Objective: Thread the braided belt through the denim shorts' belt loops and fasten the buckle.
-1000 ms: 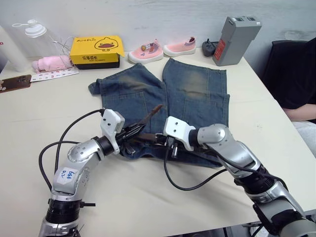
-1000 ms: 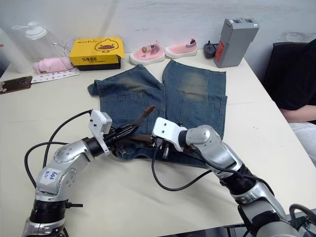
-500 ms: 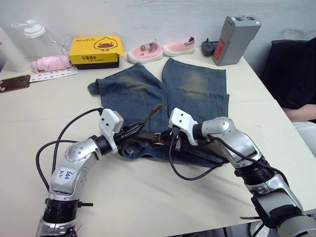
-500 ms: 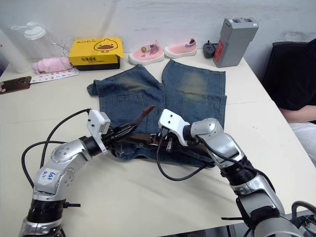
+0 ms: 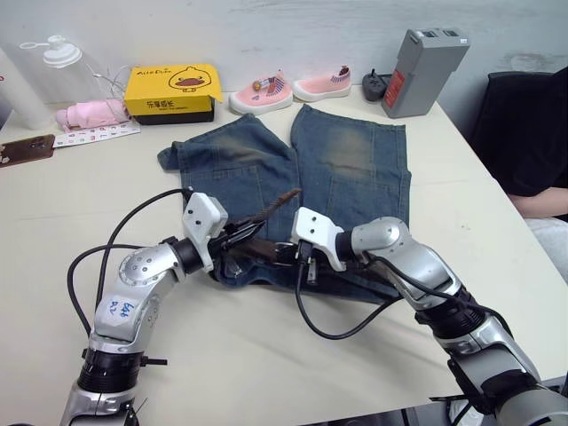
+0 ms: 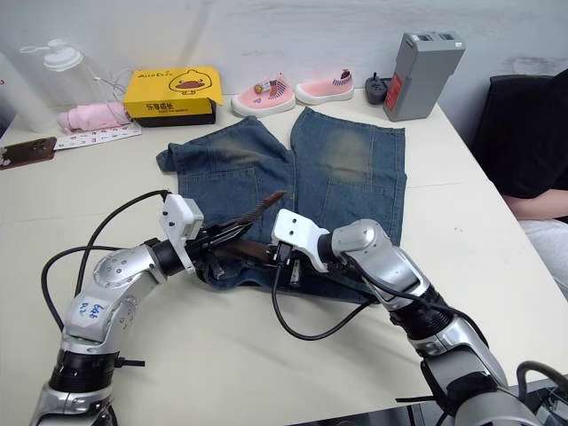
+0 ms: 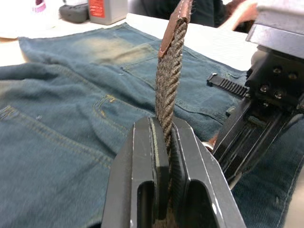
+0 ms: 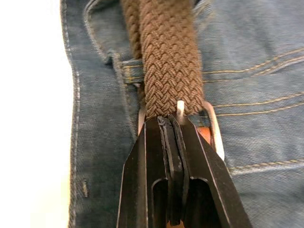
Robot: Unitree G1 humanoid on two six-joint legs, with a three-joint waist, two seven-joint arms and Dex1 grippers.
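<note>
The denim shorts (image 5: 346, 160) lie flat on the table, waistband toward me. The braided belt (image 7: 168, 90) runs along the waistband, and its tan tip (image 5: 286, 197) sticks up over the shorts. My left gripper (image 5: 232, 238) is shut on the belt's free end just below that tip. Right beside it, my right gripper (image 5: 286, 253) is shut on the buckle (image 8: 211, 128), whose prong stands against the braid. A belt loop (image 8: 133, 71) crosses the waistband just beyond the buckle, beside the strap. Part of the belt is hidden under my right arm.
Along the far edge stand a yellow box (image 5: 174, 91), two pink shoes (image 5: 262, 93), a grey battery pack (image 5: 423, 71) and a bottle (image 5: 58, 53). A phone (image 5: 27, 148) lies at far left. A person (image 5: 532, 133) sits to the right. Black cables loop by both wrists.
My right gripper drew a little to the right with the buckle, then came back left close to the left gripper. The left gripper kept its hold on the belt end.
</note>
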